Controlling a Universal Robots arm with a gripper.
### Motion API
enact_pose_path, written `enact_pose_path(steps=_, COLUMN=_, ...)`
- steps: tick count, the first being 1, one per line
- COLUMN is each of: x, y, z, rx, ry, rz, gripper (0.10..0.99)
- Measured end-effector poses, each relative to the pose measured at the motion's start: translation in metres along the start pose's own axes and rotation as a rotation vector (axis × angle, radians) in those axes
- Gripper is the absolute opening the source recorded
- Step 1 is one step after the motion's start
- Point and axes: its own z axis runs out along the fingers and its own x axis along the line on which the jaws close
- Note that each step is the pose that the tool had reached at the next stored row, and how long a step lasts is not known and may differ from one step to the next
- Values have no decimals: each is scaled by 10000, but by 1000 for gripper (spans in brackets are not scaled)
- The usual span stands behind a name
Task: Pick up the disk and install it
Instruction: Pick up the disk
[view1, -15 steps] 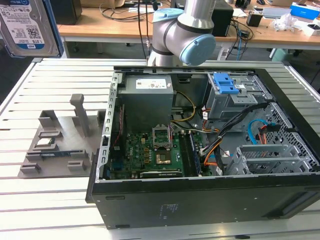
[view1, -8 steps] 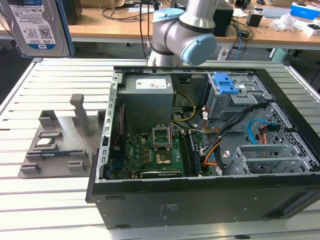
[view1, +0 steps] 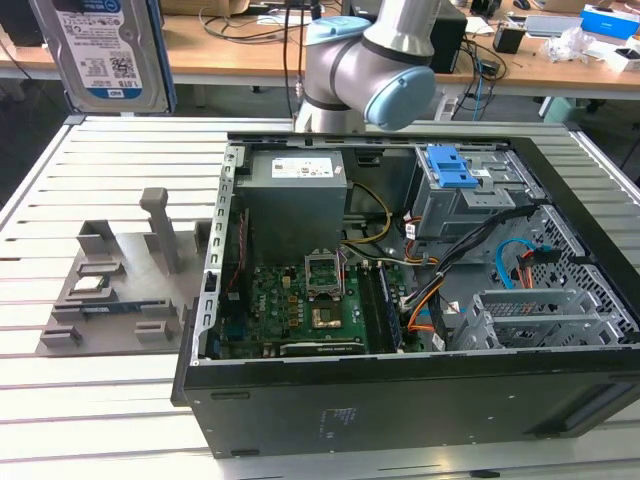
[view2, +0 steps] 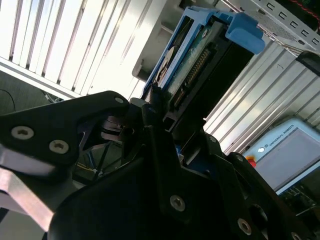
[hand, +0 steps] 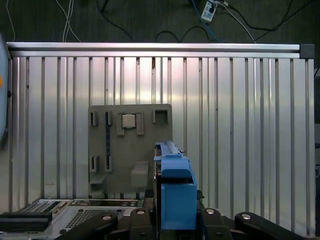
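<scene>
The disk (view1: 105, 50), a silver hard drive with a white-and-blue label in a blue plastic bracket, hangs upright at the top of the exterior view's left, high above the slatted table. In both wrist views my gripper (view2: 160, 117) is shut on one end of the disk (view2: 192, 57), whose connector edge and blue bracket stick out past the black fingers (view2: 150, 107). The first wrist view looks down along the disk (hand: 173, 187), held in the gripper (hand: 175, 222) over the table near the case's edge.
An open computer case (view1: 215, 330) lies on the slatted table (view1: 90, 400), holding a motherboard (view1: 300, 300), a grey power supply (view1: 295, 190) and a blue ridged latch (view1: 450, 170). A grey fixture plate (view1: 110, 290) lies on the exterior view's left. The arm's base (view1: 370, 60) stands behind the case.
</scene>
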Motion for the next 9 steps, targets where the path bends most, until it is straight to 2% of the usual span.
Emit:
enact_pose_path(steps=3, x=1, y=-137, z=-4, rx=-8, ry=0, rz=-2, gripper=365)
enact_pose_path(steps=4, x=0, y=-205, z=-6, rx=-12, ry=0, rz=-1, gripper=365)
enact_pose_path(steps=9, x=1, y=-389, z=-12, rx=-24, ry=0, rz=-1, gripper=365)
